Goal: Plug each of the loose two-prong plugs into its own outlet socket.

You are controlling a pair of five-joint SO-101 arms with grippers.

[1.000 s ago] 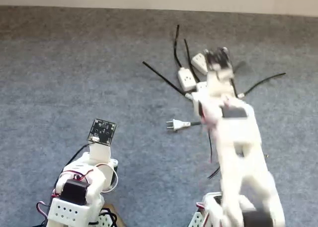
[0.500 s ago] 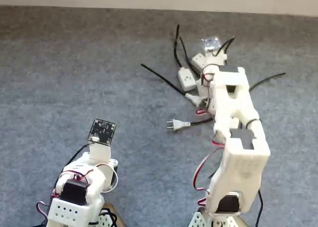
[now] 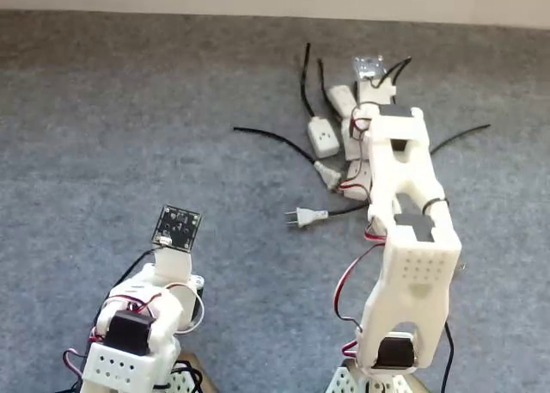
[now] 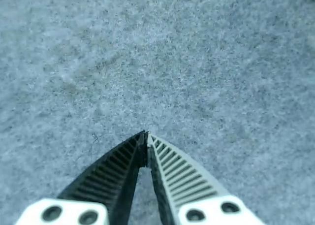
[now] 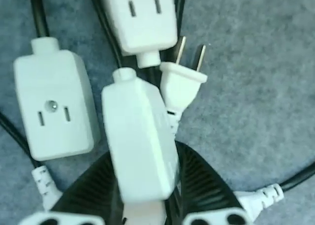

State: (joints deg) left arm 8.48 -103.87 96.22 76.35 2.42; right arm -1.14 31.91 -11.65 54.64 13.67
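Right gripper [image 5: 145, 156] clamps a white outlet socket [image 5: 138, 121]; its slot face is hidden. A loose plug [image 5: 182, 82] lies just beside the fingertips, prongs pointing away.

Risk: the socket twists in the grip, or the tangled cords [image 5: 38, 13] drag neighbouring pieces.

Second plug [image 3: 307, 215] lies well apart. Left gripper [image 4: 146, 142] is closed and empty over carpet.
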